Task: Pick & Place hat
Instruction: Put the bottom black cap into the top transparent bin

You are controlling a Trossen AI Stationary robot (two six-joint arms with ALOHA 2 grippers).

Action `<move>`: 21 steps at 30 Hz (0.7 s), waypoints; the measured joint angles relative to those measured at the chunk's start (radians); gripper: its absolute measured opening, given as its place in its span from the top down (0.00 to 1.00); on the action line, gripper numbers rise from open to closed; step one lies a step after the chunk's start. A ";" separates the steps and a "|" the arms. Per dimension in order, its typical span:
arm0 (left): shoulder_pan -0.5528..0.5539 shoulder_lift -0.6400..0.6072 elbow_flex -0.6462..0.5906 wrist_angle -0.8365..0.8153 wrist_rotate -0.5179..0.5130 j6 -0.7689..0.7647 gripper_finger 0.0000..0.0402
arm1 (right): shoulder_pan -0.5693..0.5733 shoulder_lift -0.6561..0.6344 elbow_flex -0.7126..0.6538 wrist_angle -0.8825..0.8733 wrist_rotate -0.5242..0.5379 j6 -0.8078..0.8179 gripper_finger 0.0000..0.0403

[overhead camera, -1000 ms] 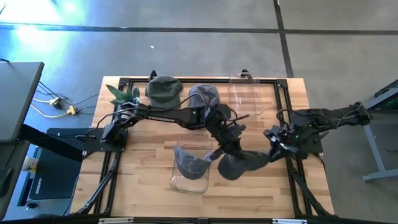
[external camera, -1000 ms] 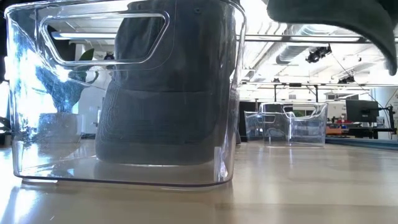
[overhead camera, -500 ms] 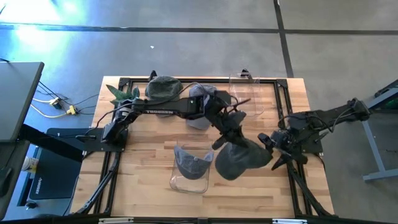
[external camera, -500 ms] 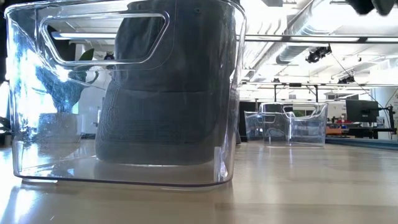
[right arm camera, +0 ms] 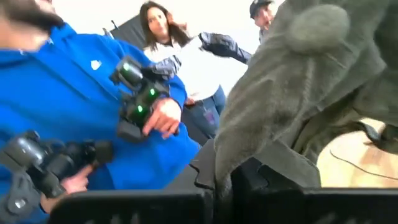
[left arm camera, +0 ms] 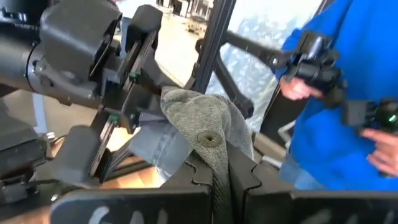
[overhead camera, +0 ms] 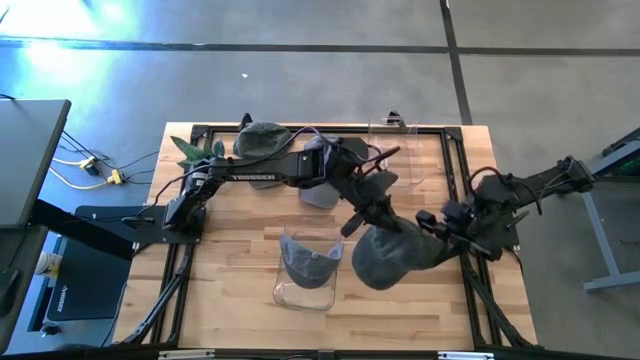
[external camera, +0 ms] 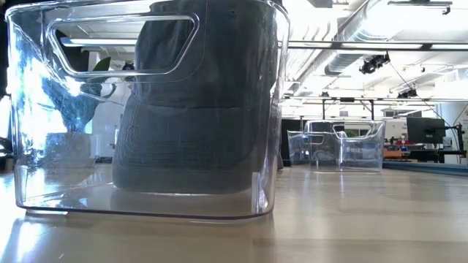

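While both pincers clamp grey hat (overhead camera: pixel 392 255) above worktop (overhead camera: pixel 230 290) near right edge: left pincer (overhead camera: pixel 381 222) closed on hat's far side, right pincer (overhead camera: pixel 436 232) closed on its right side. Clear bin (overhead camera: pixel 305 272) near front edge holds another cap (overhead camera: pixel 310 262).

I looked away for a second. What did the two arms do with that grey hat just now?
The right pincer opened, swung back in and shut on the hat, which it now holds together with the left pincer. The hat rose, leaving the low view. The hat in the near bin, the far bin and the two hats at the back stayed put.
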 joint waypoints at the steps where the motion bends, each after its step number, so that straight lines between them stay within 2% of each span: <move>1: 0.000 0.000 0.000 0.015 0.007 -0.023 0.99 | -0.002 0.000 0.000 -0.002 0.008 0.022 0.95; 5: 0.001 0.000 0.000 0.051 0.050 -0.083 0.89 | -0.020 0.001 0.000 -0.006 0.006 0.087 0.99; 12: 0.001 0.000 0.000 0.053 0.099 -0.154 0.56 | -0.051 0.004 0.000 -0.006 0.012 0.132 0.99; 15: 0.001 0.000 0.000 0.052 0.112 -0.179 0.46 | -0.068 0.002 0.000 -0.005 0.008 0.148 0.99; 18: -0.005 0.000 0.000 0.052 0.111 -0.186 0.41 | -0.079 0.003 0.000 -0.006 0.001 0.153 0.99; 21: -0.006 0.012 0.001 0.065 0.096 -0.202 0.40 | -0.087 0.003 0.000 -0.006 -0.012 0.178 0.99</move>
